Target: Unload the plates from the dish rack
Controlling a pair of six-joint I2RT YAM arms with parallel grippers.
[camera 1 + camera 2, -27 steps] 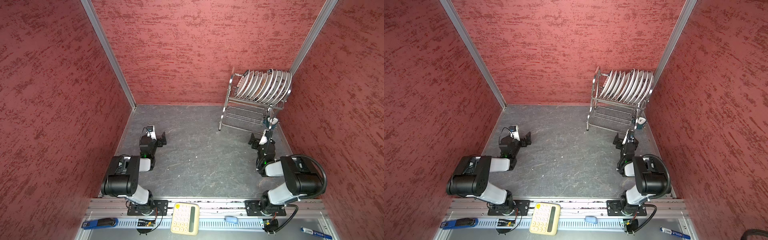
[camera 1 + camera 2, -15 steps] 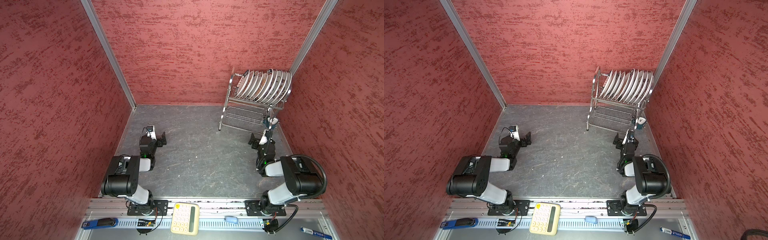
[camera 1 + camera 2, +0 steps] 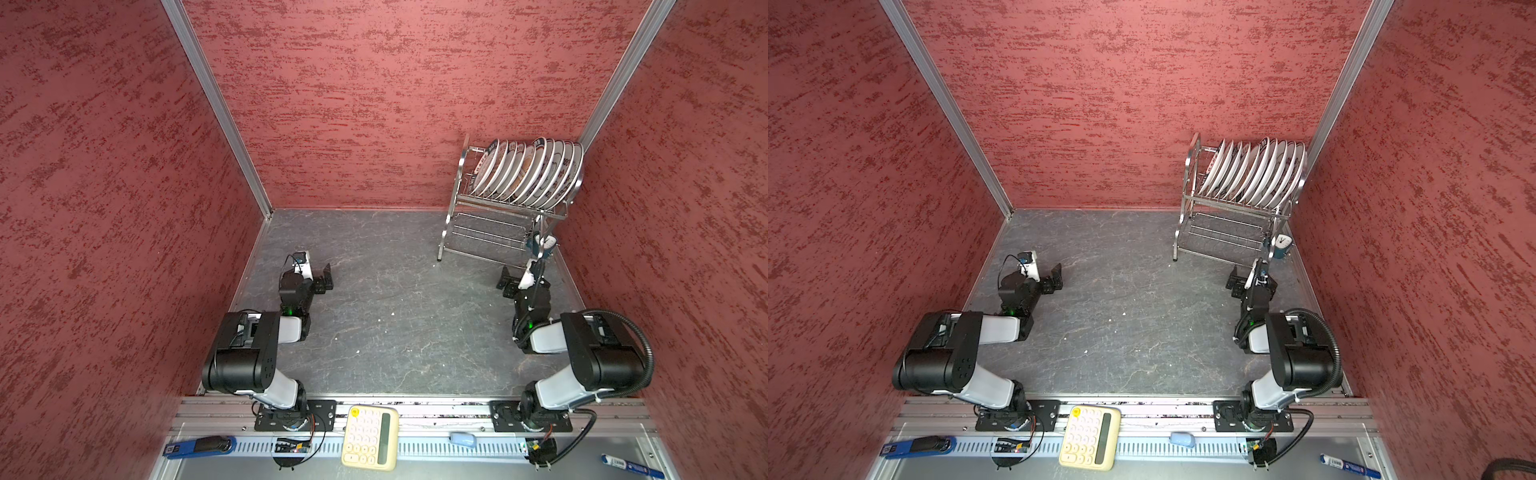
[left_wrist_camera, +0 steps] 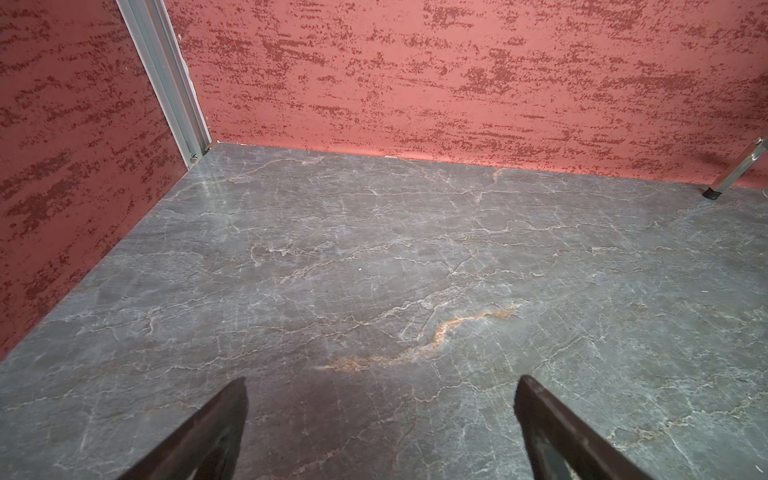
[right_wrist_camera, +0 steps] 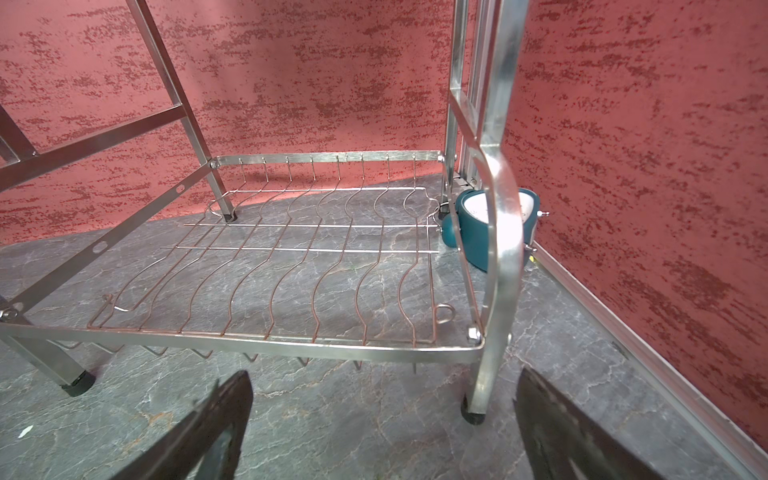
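Several white plates stand on edge in a row on the top shelf of the dish rack, in the back right corner in both top views. The rack's lower wire shelf is bare in the right wrist view. My right gripper is open and low over the table, just in front of the rack's near right leg, holding nothing. My left gripper is open over bare table at the left, far from the rack; one rack leg shows at its view's edge.
A teal alarm clock sits on the table beside the rack's right post, against the right wall. Red walls close the table on three sides. A yellow calculator and small tools lie on the front rail.
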